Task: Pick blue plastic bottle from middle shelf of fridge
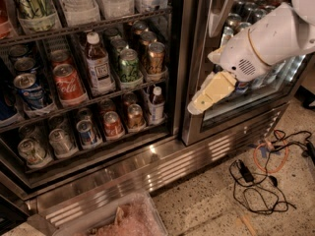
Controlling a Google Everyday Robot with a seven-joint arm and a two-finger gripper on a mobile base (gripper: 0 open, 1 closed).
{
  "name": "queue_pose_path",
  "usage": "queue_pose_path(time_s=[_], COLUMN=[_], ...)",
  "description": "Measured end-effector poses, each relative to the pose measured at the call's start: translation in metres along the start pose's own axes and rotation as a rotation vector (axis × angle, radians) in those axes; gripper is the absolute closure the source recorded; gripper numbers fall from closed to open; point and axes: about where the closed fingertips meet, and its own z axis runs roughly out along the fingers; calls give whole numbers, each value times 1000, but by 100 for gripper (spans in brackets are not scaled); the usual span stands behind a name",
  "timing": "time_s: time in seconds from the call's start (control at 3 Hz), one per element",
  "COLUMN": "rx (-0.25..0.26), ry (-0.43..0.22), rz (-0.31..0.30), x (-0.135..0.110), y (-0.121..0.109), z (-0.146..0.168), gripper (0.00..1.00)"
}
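The blue plastic bottle (pixel 98 65) stands upright in the upper left-centre of the frame, on the middle shelf (pixel 125 89) of the fridge (pixel 178 68). It is a tall, round, clear plastic bottle with a white screw cap, reddish-brown contents and a white wrap label with dark print. Its long axis runs vertically, cap toward the top of the frame and base in a clear plastic lane tray, and it rises above the cans on either side. Just to its left stands a glossy red cola can (pixel 69 85). Just to its right is a green can (pixel 129 65), with a copper-coloured can (pixel 155 58) beyond that. The shelf is a dark wire grid with a thin front rail that slopes up toward the right of the picture. One shelf down, a smaller white-capped bottle (pixel 155 104) stands among more metal cans. The fridge frame is brushed stainless steel, with a ribbed sill below the shelves and a glass door on the right. The gripper (pixel 197 104) is at right of centre, well apart from the bottle, in front of the steel door frame. It is a cream, wedge-shaped piece pointing down and left from the smooth white arm (pixel 275 38). Whether it is open or closed cannot be told, and nothing shows in its hold. On the speckled floor (pixel 206 205) at lower right lie tangled black cables (pixel 256 183) and an orange loop (pixel 271 157).
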Motion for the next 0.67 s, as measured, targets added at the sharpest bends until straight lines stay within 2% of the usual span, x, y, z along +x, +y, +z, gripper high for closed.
queue_pose_path(time_s=[0.33, 0.67], rx=[-28, -54], ry=[-71, -132], rz=[10, -5], x=[-10, -25], y=[4, 9], z=[17, 35], gripper=[0, 0])
